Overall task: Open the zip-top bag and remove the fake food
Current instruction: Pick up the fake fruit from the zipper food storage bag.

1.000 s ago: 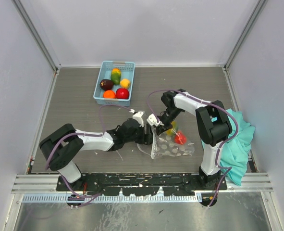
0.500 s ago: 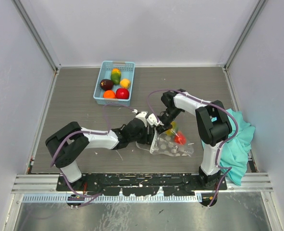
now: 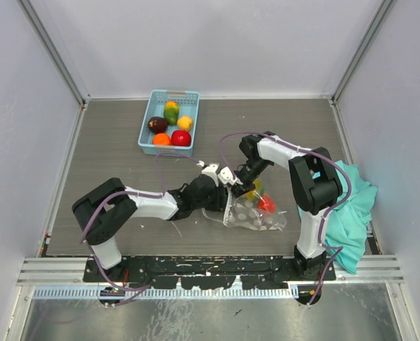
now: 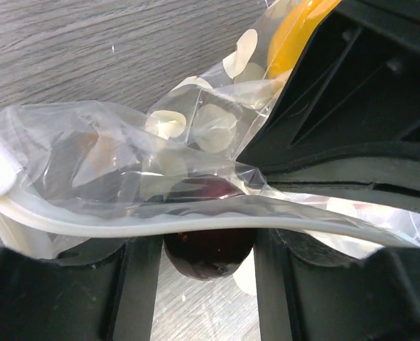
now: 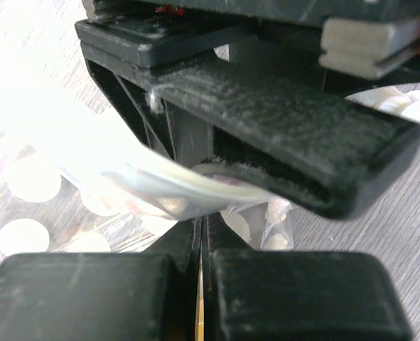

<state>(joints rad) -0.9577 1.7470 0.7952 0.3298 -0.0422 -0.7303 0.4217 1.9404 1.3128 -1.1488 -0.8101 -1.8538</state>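
Observation:
The zip-top bag point(image 3: 256, 217) lies in front of the arms, clear with white dots, its mouth facing left. A red piece point(image 3: 266, 204) and a yellow piece point(image 3: 254, 192) of fake food show inside it. My right gripper point(image 3: 238, 180) is shut on the bag's upper edge point(image 5: 160, 181) and holds it up. My left gripper point(image 3: 222, 186) is at the bag's mouth, under the white zip strip point(image 4: 195, 220). Its fingers point(image 4: 142, 284) press both sides of a dark purple fake fruit point(image 4: 208, 249). An orange-yellow piece point(image 4: 295, 28) shows behind the plastic.
A light blue basket point(image 3: 175, 91) at the back left holds several fake fruits. A teal cloth point(image 3: 352, 206) lies crumpled at the right, beside the right arm's base. Grey walls enclose the table on three sides.
My left gripper has moved slightly right at the bag's mouth, and the bag's mouth has shifted a little. The right gripper has kept its hold in place.

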